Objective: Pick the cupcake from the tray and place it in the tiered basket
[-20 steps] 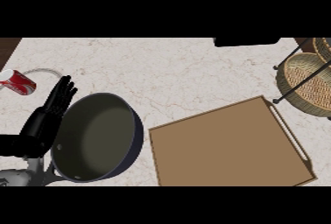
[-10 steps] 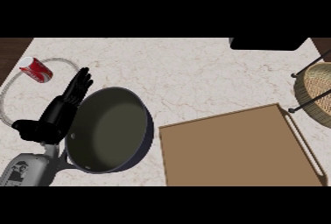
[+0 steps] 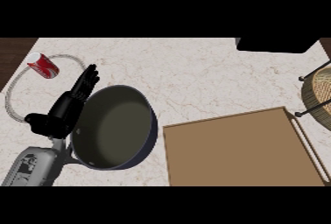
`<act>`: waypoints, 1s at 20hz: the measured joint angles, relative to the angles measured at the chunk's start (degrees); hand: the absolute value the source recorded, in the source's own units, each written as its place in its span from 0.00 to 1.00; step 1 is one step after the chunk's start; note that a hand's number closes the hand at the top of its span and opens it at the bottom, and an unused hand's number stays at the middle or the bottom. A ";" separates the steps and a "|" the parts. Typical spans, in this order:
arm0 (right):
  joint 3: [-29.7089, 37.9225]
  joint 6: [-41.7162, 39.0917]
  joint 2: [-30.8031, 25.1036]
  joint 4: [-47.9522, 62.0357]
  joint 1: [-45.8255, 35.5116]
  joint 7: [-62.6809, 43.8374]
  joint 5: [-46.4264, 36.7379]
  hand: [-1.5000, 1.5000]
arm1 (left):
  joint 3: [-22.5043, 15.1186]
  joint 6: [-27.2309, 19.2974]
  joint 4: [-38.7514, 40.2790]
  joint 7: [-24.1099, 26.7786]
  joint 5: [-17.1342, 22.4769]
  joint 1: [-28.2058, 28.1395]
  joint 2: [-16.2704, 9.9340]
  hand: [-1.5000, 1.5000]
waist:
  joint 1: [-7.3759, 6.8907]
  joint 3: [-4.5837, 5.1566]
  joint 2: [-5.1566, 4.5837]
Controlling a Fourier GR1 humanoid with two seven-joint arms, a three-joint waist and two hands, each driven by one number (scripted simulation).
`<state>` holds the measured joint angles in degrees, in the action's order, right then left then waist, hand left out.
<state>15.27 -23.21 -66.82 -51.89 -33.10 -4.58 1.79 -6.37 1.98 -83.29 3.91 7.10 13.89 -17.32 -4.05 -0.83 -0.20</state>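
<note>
The black left hand [image 3: 65,109] on its grey forearm [image 3: 32,166] is showing near the left edge of the pale marbled desk [image 3: 194,74], its fingers [image 3: 87,78] stretching out straight and together, holding nothing and pointing toward the far edge. Just beside it, a dark round pan [image 3: 115,127] with a grey-green inside is sitting on the desk, its rim lying against the hand's right side. A red drink can [image 3: 43,65] with a white top is standing upright near the far left corner, inside a thin grey ring [image 3: 9,94] on the desk. A flat brown rectangular tray [image 3: 239,151] with a pale handle [image 3: 309,148] is occupying the near right part, and its top is showing no cupcake. The woven wicker tiered basket [image 3: 318,94] with dark wire legs is showing partly at the right edge, just beyond the tray's far right corner. The right hand is not showing
</note>
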 measured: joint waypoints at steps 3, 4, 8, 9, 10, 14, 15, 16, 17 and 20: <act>-2.78 0.90 2.68 1.43 -3.86 -0.90 -1.89 1.00 | 0.08 0.22 -0.01 -0.14 -0.37 0.30 0.47 0.50 | -0.30 -0.04 0.00; -3.46 1.29 3.66 2.08 -4.62 -0.48 -2.50 1.00 | 0.29 0.47 0.19 -0.09 -0.38 0.24 0.43 0.50 | -0.14 -0.06 0.04; -5.81 3.19 7.94 4.77 -8.84 -0.79 -4.51 1.00 | 0.68 0.75 0.33 -0.95 -0.75 0.48 0.70 0.50 | 0.04 -0.13 0.11; -6.14 3.20 9.02 5.60 -9.83 -0.81 -4.62 1.00 | 0.89 0.94 0.33 -0.75 -0.75 0.29 0.69 0.50 | 0.18 -0.14 0.16; -6.48 3.36 10.17 6.19 -10.76 -0.78 -4.75 1.00 | 1.09 1.09 0.73 -0.55 -0.88 0.38 0.69 0.50 | 0.40 -0.16 0.23; -6.13 2.31 12.38 9.90 -13.99 -1.67 -4.09 1.00 | 1.57 1.04 0.13 -1.33 -1.39 -0.21 0.77 0.50 | 1.11 -0.12 0.58; -6.02 1.54 12.73 10.71 -14.88 -2.47 -3.71 1.00 | 1.88 1.27 0.10 -1.39 -1.14 -0.39 0.79 0.50 | 1.28 -0.10 0.60; -5.71 0.79 13.24 11.77 -15.49 -4.06 -3.01 1.00 | 2.06 1.40 -0.15 -1.45 -1.08 -0.64 0.80 0.50 | 1.44 -0.03 0.68; -5.10 0.08 13.82 13.05 -16.27 -6.14 -1.97 1.00 | 2.27 1.29 -0.23 -1.80 -1.06 -0.69 0.92 0.50 | 1.59 0.01 0.73; -3.17 -1.93 14.52 17.01 -18.99 -12.06 0.80 0.00 | 2.60 1.52 -0.43 -1.41 -1.43 -1.13 1.00 0.50 | 1.91 0.04 0.83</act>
<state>12.10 -25.13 -52.31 -34.88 -52.09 -16.64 2.59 -3.77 3.50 -83.72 2.50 5.67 12.76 -16.33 -2.14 -0.79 0.62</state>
